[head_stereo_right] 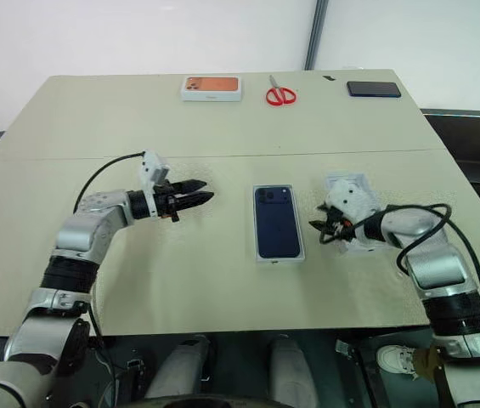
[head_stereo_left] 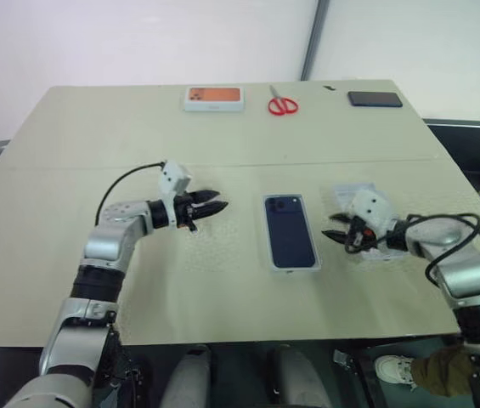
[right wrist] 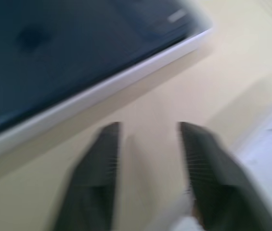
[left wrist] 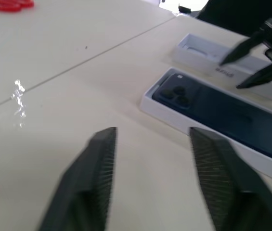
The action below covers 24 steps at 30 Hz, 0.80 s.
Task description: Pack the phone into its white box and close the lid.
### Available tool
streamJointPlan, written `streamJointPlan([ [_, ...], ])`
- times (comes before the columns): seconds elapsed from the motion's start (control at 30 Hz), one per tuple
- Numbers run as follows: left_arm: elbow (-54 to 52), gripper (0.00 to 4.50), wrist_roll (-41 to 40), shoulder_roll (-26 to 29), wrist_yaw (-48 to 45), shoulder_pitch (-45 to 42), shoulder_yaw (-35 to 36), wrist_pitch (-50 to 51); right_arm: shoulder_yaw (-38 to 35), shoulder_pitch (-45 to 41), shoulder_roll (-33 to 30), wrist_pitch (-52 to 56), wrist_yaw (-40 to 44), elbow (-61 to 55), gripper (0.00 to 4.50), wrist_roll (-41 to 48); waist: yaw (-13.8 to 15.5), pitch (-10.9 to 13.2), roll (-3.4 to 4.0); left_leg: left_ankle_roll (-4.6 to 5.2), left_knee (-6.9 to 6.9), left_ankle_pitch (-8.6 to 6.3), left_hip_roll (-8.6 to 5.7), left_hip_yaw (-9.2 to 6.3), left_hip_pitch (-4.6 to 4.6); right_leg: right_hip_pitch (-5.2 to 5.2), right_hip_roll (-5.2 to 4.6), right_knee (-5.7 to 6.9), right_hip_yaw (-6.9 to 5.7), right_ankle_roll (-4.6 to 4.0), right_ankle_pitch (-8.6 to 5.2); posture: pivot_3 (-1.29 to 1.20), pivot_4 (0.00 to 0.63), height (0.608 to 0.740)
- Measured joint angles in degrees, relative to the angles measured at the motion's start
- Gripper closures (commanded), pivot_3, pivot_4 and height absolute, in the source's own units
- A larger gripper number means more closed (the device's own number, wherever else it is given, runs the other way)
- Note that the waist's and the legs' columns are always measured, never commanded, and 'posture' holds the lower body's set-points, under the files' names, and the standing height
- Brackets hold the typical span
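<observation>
Currently both claws released, holding nothing. Left gripper [head_stereo_left: 208,206] hovering level above the table [head_stereo_left: 95,136], fingers spread, pointing across toward the centre. Right gripper [head_stereo_left: 339,228] angled downward over the white box lid, lying open side up, fingers parted, pointing inward.

Between them, well apart from the left and near the right: open white box with the dark blue phone lying in it, back up, long axis running away from the robot. Phone itself visible inside. Right arm nearer. Task not yet complete; picking up the lid, putting it on and closing it remaining.

Far edge: orange-topped box [head_stereo_left: 214,99], scissors [head_stereo_left: 283,104], black device [head_stereo_left: 375,99].
</observation>
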Motion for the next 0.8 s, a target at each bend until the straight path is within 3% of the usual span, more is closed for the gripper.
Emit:
streamJointPlan([
  [0.03,-1.19,0.05,-0.95,0.90,-1.09,1.17,0.50,-0.06,-0.39,-0.31,-0.03,0.64,-0.57,-0.01,0.02,0.21,0.00,0.00,0.01,0.00,-0.01,0.00,0.01,0.01,0.00,0.00,-0.01,-0.01,0.01,0.00,0.00,0.00,0.150,0.740],
  [0.33,-10.47,0.05,-4.84,8.04,-10.01,13.93,2.38,-5.43,-4.08,0.03,-0.28,10.40,-5.77,-0.73,0.02,2.69,0.06,0.01,0.03,0.01,-0.06,-0.01,0.13,0.03,-0.02,-0.07,-0.04,-0.01,0.08,-0.03,-0.01,0.00,0.150,0.740],
  [0.47,-12.04,0.05,-4.57,9.46,-11.25,18.54,4.36,-12.97,-7.34,6.36,-0.27,16.65,-8.30,-7.44,0.02,4.74,0.35,0.00,0.04,0.04,-0.10,-0.02,0.10,0.02,-0.05,-0.08,-0.20,-0.05,0.08,-0.03,-0.01,0.00,0.150,0.740],
  [0.63,-14.64,0.05,-4.83,10.54,-11.70,22.55,4.90,-15.23,-9.57,12.65,-0.30,24.61,-10.88,-17.16,0.02,7.22,0.13,0.00,0.05,0.11,-0.08,-0.06,0.09,0.02,-0.02,-0.09,-0.25,-0.05,0.11,-0.03,-0.01,0.00,0.150,0.740],
  [0.8,-15.64,0.05,-4.91,11.38,-13.23,23.23,4.90,-17.44,-9.76,8.50,-0.60,37.48,-13.95,-21.26,0.02,10.20,-0.08,0.00,0.10,0.12,-0.09,-0.07,0.12,0.03,-0.02,-0.13,-0.22,-0.04,0.12,-0.03,-0.02,0.00,0.150,0.740],
])
